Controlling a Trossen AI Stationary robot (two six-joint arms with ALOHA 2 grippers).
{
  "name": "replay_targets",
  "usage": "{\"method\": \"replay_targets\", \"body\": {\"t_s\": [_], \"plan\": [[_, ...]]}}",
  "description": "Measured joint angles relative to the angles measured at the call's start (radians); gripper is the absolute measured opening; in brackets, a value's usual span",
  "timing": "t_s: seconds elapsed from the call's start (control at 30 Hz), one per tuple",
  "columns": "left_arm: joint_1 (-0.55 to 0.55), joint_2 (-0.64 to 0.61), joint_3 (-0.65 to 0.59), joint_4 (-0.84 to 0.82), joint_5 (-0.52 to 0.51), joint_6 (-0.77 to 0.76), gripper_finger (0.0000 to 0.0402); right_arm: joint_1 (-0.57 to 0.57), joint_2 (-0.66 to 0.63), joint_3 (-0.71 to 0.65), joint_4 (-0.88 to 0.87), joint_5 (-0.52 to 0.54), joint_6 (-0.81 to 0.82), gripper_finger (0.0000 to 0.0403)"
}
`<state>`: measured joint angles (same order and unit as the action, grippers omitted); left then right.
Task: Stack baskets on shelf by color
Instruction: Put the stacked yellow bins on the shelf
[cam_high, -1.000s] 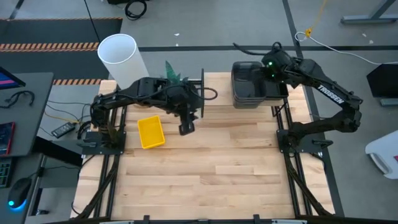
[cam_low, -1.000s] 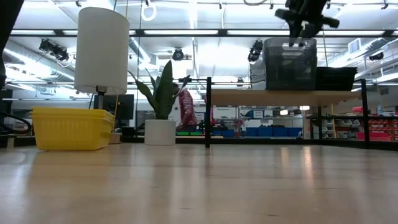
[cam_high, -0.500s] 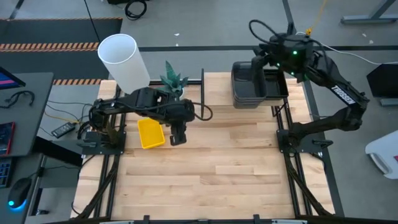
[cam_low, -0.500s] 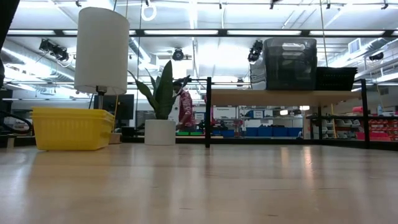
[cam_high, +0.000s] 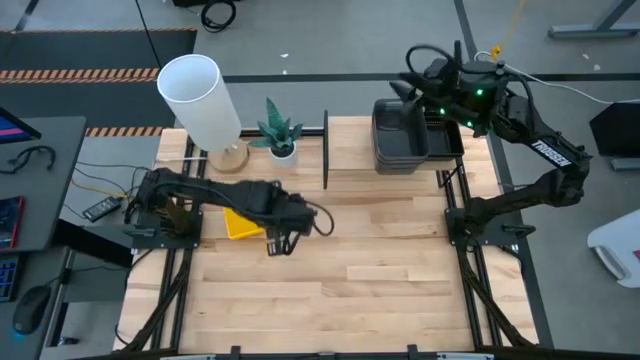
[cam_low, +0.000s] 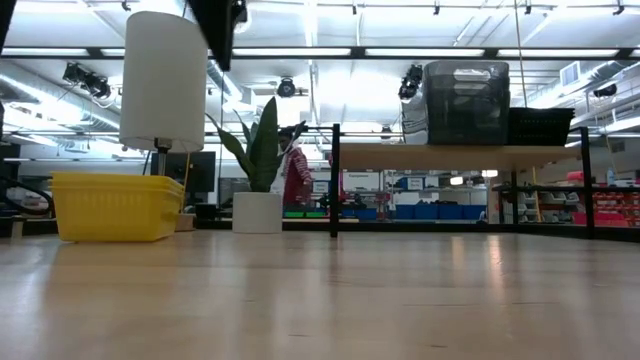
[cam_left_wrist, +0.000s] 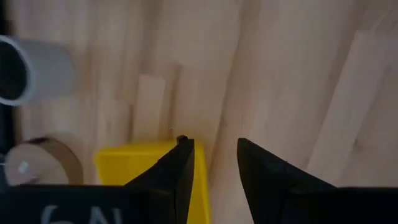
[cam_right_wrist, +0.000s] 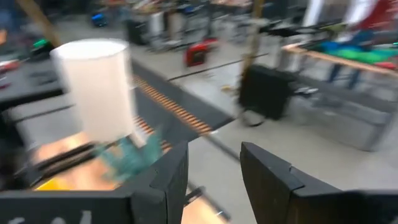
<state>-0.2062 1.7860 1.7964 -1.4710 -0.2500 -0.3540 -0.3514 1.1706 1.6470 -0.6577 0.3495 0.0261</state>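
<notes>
The left gripper (cam_high: 277, 243) had been swung back from the middle of the table and lowered toward the yellow basket (cam_high: 240, 222), whose near edge was still well below it; in the left wrist view one finger (cam_left_wrist: 176, 167) lay over the basket's rim and the other over bare wood, the jaws apart and nothing yet held. The right gripper (cam_high: 413, 82) had been lifted clear of the shelf (cam_low: 455, 156) and raised above its far end — its jaws also stood apart and empty, pointed out at the room. On the shelf the grey stack (cam_low: 465, 102) was seen standing by itself, with the black baskets (cam_low: 541, 126) just beside it. From this it could be judged that the grey and black sorting was finished, or close to it, and that the yellow basket was the step in hand — a straddle of its wall, then a lift across to the shelf.
</notes>
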Motion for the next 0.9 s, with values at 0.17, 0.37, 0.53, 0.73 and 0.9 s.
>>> {"method": "replay_targets", "body": {"t_s": [0.17, 0.37, 0.53, 0.73, 0.9], "plan": [[-0.023, -0.003, -0.128, 0.038, 0.038, -0.028, 0.0128, 0.034, 0.005, -0.001, -0.039, -0.083, 0.006, 0.0151], [-0.020, -0.045, -0.304, 0.141, 0.125, -0.036, 0.0126, 0.053, 0.008, -0.001, -0.035, -0.083, 0.005, 0.0151], [-0.014, -0.174, -0.477, 0.243, 0.143, -0.116, 0.0113, 0.071, 0.008, -0.001, -0.051, -0.085, 0.008, 0.0151], [-0.006, -0.340, -0.646, 0.329, 0.093, -0.262, 0.0102, 0.077, 0.014, -0.001, -0.052, -0.082, 0.030, 0.0151], [0.014, -0.484, -0.780, 0.390, 0.131, -0.339, 0.0124, 0.084, 0.027, -0.002, -0.053, -0.089, 0.049, 0.0151]]}}
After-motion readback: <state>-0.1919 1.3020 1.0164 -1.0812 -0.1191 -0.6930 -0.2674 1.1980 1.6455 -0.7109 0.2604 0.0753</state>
